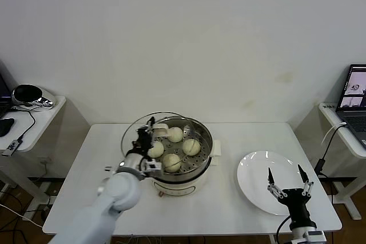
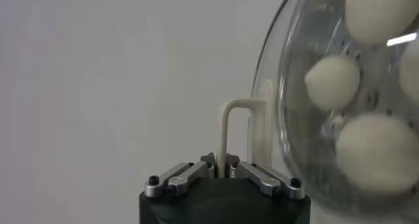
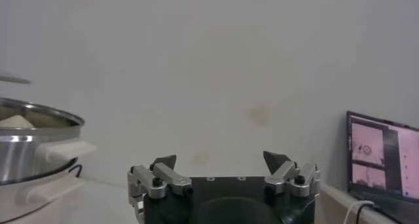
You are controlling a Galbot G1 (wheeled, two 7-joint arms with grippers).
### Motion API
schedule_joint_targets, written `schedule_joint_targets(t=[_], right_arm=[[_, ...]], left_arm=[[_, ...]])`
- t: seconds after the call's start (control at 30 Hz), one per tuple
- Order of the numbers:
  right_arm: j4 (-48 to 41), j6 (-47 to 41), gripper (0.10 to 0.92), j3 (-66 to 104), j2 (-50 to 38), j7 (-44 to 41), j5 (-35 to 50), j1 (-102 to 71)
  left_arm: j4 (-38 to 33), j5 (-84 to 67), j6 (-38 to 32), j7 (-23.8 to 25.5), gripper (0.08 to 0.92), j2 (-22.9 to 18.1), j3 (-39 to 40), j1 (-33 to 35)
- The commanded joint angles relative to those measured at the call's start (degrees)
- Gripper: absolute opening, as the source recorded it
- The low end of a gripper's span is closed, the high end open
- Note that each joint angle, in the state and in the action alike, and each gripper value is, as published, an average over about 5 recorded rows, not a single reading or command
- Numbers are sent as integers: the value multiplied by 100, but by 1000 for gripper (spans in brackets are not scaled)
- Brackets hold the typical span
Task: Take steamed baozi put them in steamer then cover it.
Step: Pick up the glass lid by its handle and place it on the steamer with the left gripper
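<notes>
While my table (image 1: 240, 198) carries everything, the steamer (image 1: 203, 161) sits at its middle, a shiny perforated basket on a squat white pot base, and all four steamed baozi (image 1: 191, 147) already lie inside it, clustered on the basket floor. To my right the white plate (image 1: 254, 184) lies bare, well apart from the steamer.

Next in size is the cover (image 1: 132, 132), the clear glass lid with a metal rim. I hold it roughly level at the steamer's left rim, so its glass face reaches over the left part of the basket and I see the buns through it in the left wrist view. My left gripper (image 1: 150, 135) is clenched tight on the lid's cream bar handle (image 2: 230, 130), which stands up between my fingers (image 2: 265, 177).

What matters for the coming move, as I judge it: the basket's centre lies to the right of the lid's centre, and the lid's face is already near flat and needs only slight levelling. I would carry it rightward and level it until rim meets rim. My left arm is the one at the steamer, so it does this alone.

My right gripper (image 1: 287, 182) hangs over the near edge of the plate, jaws spread wide and empty, simply waiting.
</notes>
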Motion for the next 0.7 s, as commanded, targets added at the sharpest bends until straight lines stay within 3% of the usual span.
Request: schedule_joint_targets(t=[0.03,0.23,0.7], right_arm=[[47,-67,823,-91,71,-16,27,-3],[72,-70,823,-115,89,-22,18,-25],[25,-40,823,-113,55,-29,39,-25]], left_arm=[[423,936,369,344,151,-858,763,-567],[550,1260,366,437,151,-1087,812,-496],[596,1458,305,451,151,-1071,645,-289]])
